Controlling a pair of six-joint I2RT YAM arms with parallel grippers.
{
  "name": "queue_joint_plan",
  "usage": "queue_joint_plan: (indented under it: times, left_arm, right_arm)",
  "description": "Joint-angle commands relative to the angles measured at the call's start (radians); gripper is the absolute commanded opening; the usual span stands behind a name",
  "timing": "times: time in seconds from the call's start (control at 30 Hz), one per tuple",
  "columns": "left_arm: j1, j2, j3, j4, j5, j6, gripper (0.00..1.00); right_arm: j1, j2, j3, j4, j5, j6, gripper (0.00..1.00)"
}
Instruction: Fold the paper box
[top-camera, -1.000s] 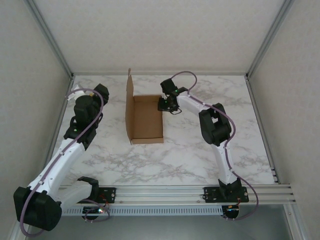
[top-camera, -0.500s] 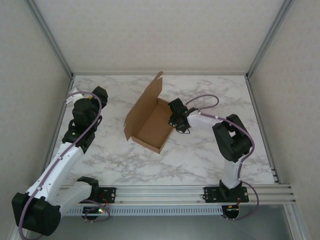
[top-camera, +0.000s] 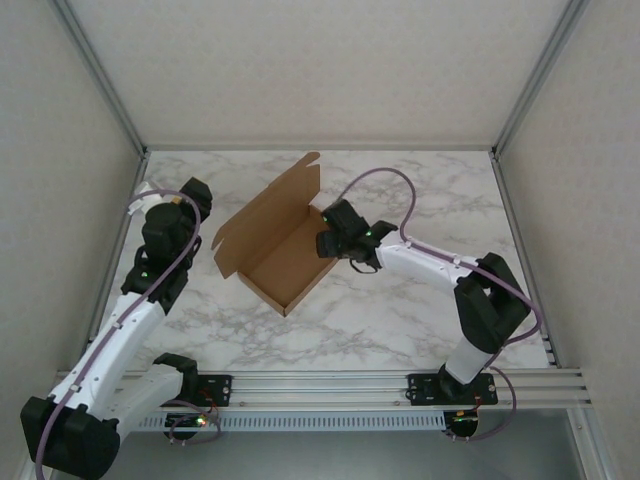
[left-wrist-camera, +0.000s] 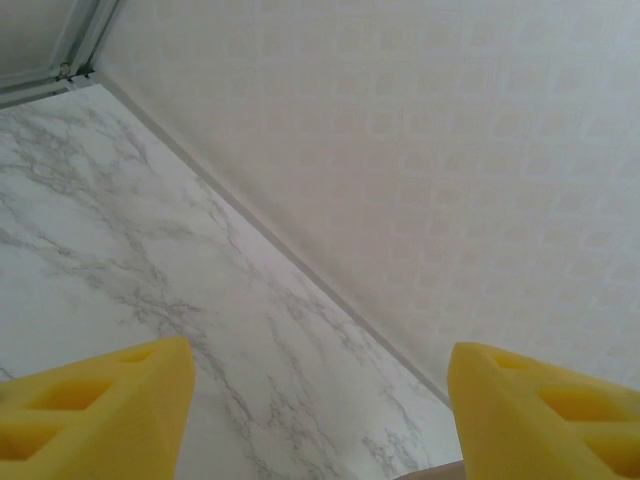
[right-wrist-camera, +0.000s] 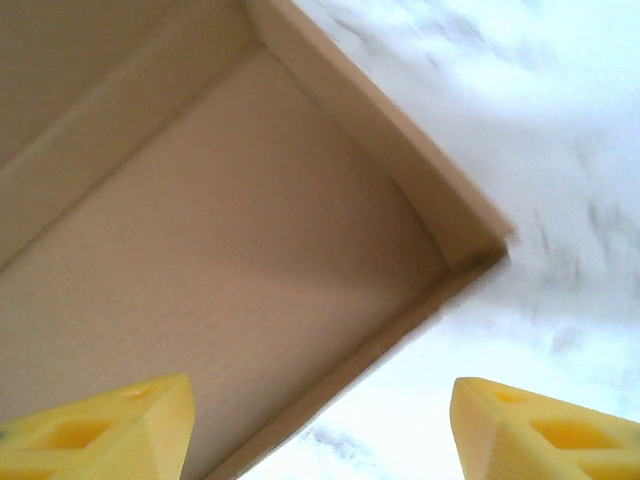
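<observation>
Paper box (top-camera: 268, 245) unbraced: your right fingers (right-wrist-camera: 100, 430) open at 3 o'clock wall, left fingers (left-wrist-camera: 100, 400) open, away; push may skid it.

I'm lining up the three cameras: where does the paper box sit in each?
Top external: paper box mid-table, angled, lid flap up.
Right wrist: its inner floor and corner, upper left.
Left wrist: marble table meeting the wall.
Shared landmark: that marble table.

I log the paper box (top-camera: 275, 255) as plain brown, unprinted. Worktop (top-camera: 400, 315): white marble, grey veining. Left claw (left-wrist-camera: 318, 420) and right claw (right-wrist-camera: 318, 430): yellow fingers. Arms (top-camera: 130, 320): white, black joints. Cables (top-camera: 385, 178): mauve. Walls (left-wrist-camera: 450, 150): pale, faint square pattern.
</observation>
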Motion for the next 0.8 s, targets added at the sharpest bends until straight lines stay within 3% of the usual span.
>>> queue_joint_plan:
  times: [0.0, 0.2, 0.57, 0.77]
  left_arm:
    - [-0.005, -0.009, -0.013, 0.018, -0.023, 0.022, 0.68]
    - [-0.016, -0.014, -0.011, 0.022, -0.031, 0.046, 0.68]
    - [-0.027, -0.008, -0.007, 0.022, -0.041, 0.059, 0.70]
    - [-0.027, -0.001, -0.007, 0.021, -0.047, 0.051, 0.71]
  right_arm:
    - [-0.030, 0.086, 0.139, -0.060, -0.079, -0.463, 0.68]
    - [-0.180, 0.254, 0.307, -0.118, -0.268, -0.540, 0.59]
    - [-0.226, 0.469, 0.489, -0.151, -0.325, -0.556, 0.54]
    - [-0.225, 0.493, 0.463, -0.107, -0.274, -0.546, 0.31]
